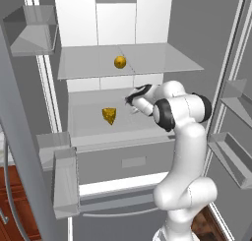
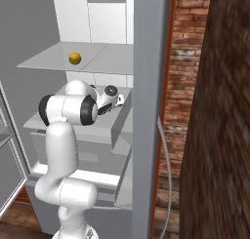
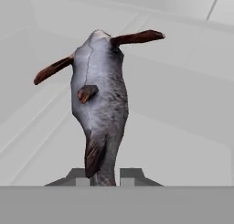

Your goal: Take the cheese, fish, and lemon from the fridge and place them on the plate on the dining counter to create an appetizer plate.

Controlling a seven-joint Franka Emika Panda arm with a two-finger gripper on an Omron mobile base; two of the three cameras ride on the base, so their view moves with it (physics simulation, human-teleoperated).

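White arm (image 1: 184,151) rises nearest the camera at the lower right of the left base view, bending toward the middle of the frame and into the open fridge (image 1: 123,112). Its gripper (image 1: 132,100) sits at centre, above the lower shelf; from here I cannot tell how the jaws stand. Left of it on that shelf lies the cheese (image 1: 110,115). On the glass shelf above, upper centre, rests the lemon (image 1: 120,62).

Right base view: the arm (image 2: 63,150) climbs from the lower left, its hand at centre left. The lemon (image 2: 74,58) is at upper left, on the upper shelf.

Hand view: the two fingertips (image 3: 130,175) at bottom centre are closed on the tail of the fish (image 3: 98,104), which stretches upward through the middle of the frame against the white fridge interior.
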